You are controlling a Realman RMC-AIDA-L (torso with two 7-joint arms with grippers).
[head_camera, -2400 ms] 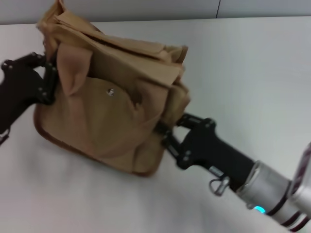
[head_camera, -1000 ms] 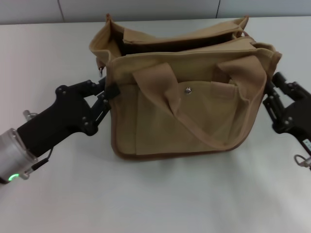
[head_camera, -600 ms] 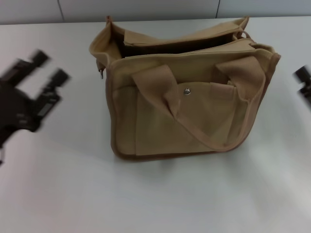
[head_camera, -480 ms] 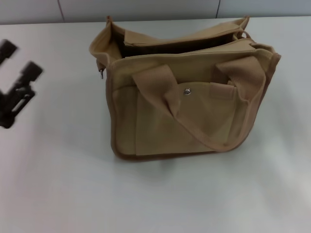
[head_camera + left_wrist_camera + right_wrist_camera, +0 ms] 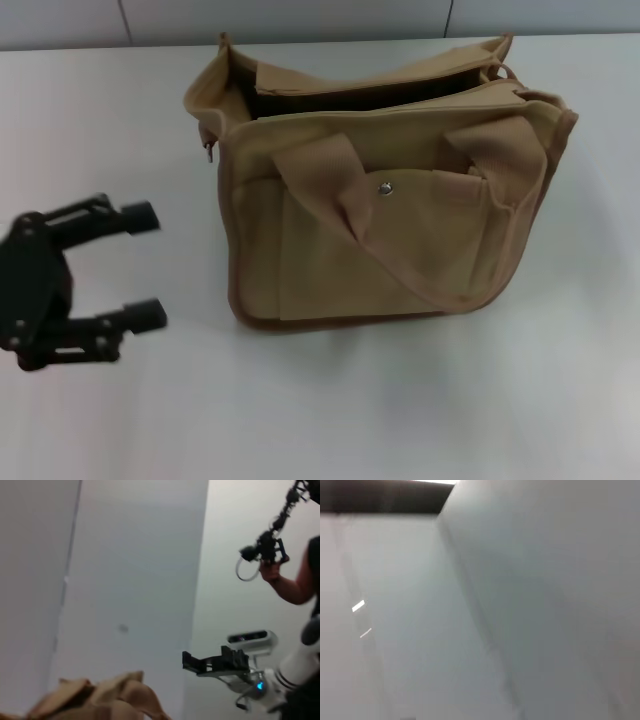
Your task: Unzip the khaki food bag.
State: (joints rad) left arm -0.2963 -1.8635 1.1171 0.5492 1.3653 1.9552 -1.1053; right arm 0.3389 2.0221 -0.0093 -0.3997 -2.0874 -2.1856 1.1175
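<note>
The khaki food bag (image 5: 385,190) stands upright on the white worktop (image 5: 420,410), toward the far middle of the scene, its front pocket with the silver snap (image 5: 386,188) facing the near side. Its top gapes open, showing a dark interior between the front and back panels, and one webbing handle (image 5: 410,240) droops down across the pocket. A small metal zipper pull (image 5: 209,151) hangs at the bag's far left corner. The left tool (image 5: 130,268) hovers at the near left, well apart from the bag's left side, its two black fingers (image 5: 135,217) spread wide with nothing between them and pointing right toward the bag. In the left wrist view a bit of tan fabric shows at the edge, and the right tool (image 5: 192,661) is seen farther off, raised clear of the bag, its fingers looking parted and holding nothing. The right wrist view shows only blank grey surfaces.
</note>
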